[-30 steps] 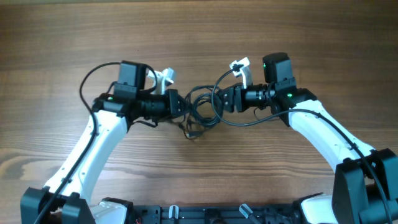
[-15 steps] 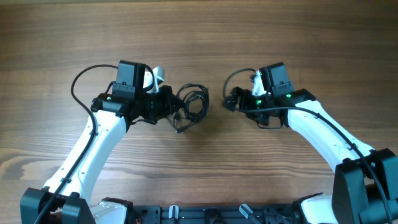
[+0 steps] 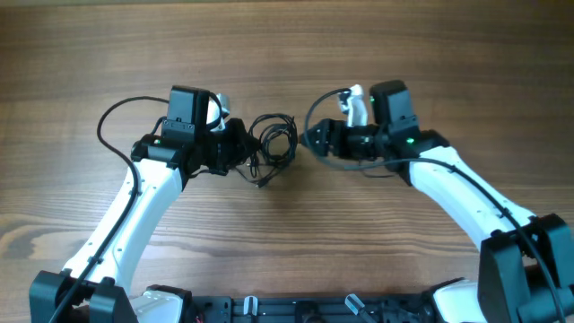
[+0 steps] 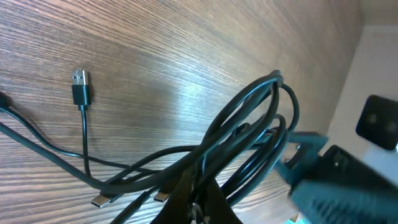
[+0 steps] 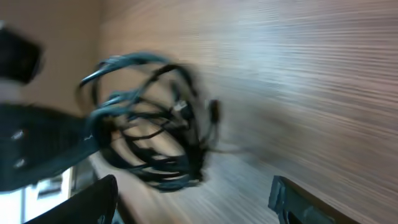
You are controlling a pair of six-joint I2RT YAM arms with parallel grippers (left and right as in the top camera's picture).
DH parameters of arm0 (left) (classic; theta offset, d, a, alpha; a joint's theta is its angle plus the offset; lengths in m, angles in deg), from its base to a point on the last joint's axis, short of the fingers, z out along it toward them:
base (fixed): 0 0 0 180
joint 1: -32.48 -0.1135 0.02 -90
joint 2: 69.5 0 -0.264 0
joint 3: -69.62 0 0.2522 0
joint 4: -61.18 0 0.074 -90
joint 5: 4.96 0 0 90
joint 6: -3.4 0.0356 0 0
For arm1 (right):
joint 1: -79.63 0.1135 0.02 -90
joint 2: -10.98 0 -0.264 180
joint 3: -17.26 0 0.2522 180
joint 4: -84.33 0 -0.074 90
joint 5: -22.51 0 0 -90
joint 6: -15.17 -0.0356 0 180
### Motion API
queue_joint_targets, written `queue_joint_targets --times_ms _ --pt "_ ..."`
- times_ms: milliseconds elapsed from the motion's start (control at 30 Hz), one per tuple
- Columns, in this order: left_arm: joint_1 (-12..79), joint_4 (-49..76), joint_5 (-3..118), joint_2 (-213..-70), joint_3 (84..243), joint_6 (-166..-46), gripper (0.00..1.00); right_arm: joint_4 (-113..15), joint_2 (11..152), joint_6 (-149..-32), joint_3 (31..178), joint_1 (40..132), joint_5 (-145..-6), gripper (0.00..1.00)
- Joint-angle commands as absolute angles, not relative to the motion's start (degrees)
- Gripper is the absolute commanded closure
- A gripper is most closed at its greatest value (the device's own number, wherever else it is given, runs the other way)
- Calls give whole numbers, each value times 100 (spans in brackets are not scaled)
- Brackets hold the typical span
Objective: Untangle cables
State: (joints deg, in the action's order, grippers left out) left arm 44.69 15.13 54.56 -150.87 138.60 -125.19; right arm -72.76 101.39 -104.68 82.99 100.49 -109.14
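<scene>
At the left of the overhead view, the white-and-black left arm is reaching in toward the middle of the frame. Its left gripper (image 3: 239, 144) is clamping down on the knot of thin black cables (image 3: 273, 144). In its wrist view the strands are running straight into the pinched fingers at the bottom edge.

The coil is sitting just right of that gripper, mid-frame over the brown wooden table (image 3: 287, 54). It is bunching into overlapping loops, with a short tail trailing toward the lower left. In the left wrist view a black plug with a silver tip (image 4: 79, 87) is lying loose on the wood at the upper left, apart from the loops.

Further right, the right gripper (image 3: 312, 141) is facing the coil head-on, near it but not touching, with its jaws standing wide and grasping nothing. Its wrist view is blurred, so I cannot tell which strand is lying nearest.

As I judge it, the coming pull is turning on one thing: the loops are lying between the two grippers, on the line joining them. The right arm's own thicker black wiring (image 3: 308, 117) is arching just above that gap and could be getting in the way.
</scene>
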Motion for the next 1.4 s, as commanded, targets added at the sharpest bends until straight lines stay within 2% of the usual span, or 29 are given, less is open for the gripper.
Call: queue_joint_targets --times_ms 0,67,167,200,233,267,333,400,500,600,800,933,1033,1067,1100,1133,1167,1200,1267,1367 --pt "4452 1605 5067 -15006 13882 -12788 96 -7525 10120 -10726 8137 10495 -10551 32" --pt "4452 1659 4772 -15006 13882 -12807 96 -7549 10200 -11104 8137 10591 -10046 41" --pt "4452 1766 4435 -15006 13884 -12827 96 -7755 10437 -11218 8137 10609 -10055 45" --pt "4452 1795 4357 -15006 13884 -12827 96 -7818 10524 -11248 8137 10609 -10057 49" --pt "4452 1797 4324 -15006 13884 -12827 96 -7893 10589 -11235 8137 10609 -10055 59" --pt "4452 1786 4322 -15006 13884 -12823 96 -7989 10649 -11233 8137 10604 -10053 77" --pt "4436 1764 4326 -15006 13884 -12818 96 -8137 10679 -11231 8137 10600 -10055 96" --pt "4316 1747 4330 -15006 13882 -12768 96 -8229 10635 -11113 8137 10556 -10116 96" --pt "3750 1751 4337 -15006 13884 -12759 96 -8030 10447 -10203 8137 10504 -10431 95" --pt "2808 1827 4180 -15006 13884 -13389 96 -7296 10196 -9423 8137 10525 -9751 96" --pt "1521 3021 1740 -15006 13882 -13679 96 -6621 10185 -9473 8137 10525 -7546 96" --pt "1199 2977 1133 -15006 13882 -13284 96 -6666 10170 -9452 8139 10506 -7607 96" --pt "1247 2680 1161 -15008 13882 -12766 95 -6857 10170 -9152 8144 10504 -8553 96" --pt "1271 2632 1161 -15008 13882 -12643 92 -6918 10170 -8979 8144 10504 -8888 94" --pt "1313 2584 1174 -15008 13882 -12510 82 -6996 10170 -8706 8144 10504 -9362 92" --pt "1370 2525 1238 -15008 13882 -12425 67 -7069 10170 -8383 8144 10504 -9928 83" --pt "1468 2457 1397 -15008 13882 -12427 56 -7090 10170 -8147 8144 10504 -10339 76" --pt "1545 2404 1524 -15008 13882 -12427 50 -7088 10170 -8059 8144 10504 -10553 75" --pt "1768 2300 1834 -15008 13880 -12412 44 -7090 10170 -8081 8144 10504 -10691 76" --pt "2159 2260 2011 -15008 13880 -11946 43 -7176 10170 -8120 8144 10504 -10907 82"
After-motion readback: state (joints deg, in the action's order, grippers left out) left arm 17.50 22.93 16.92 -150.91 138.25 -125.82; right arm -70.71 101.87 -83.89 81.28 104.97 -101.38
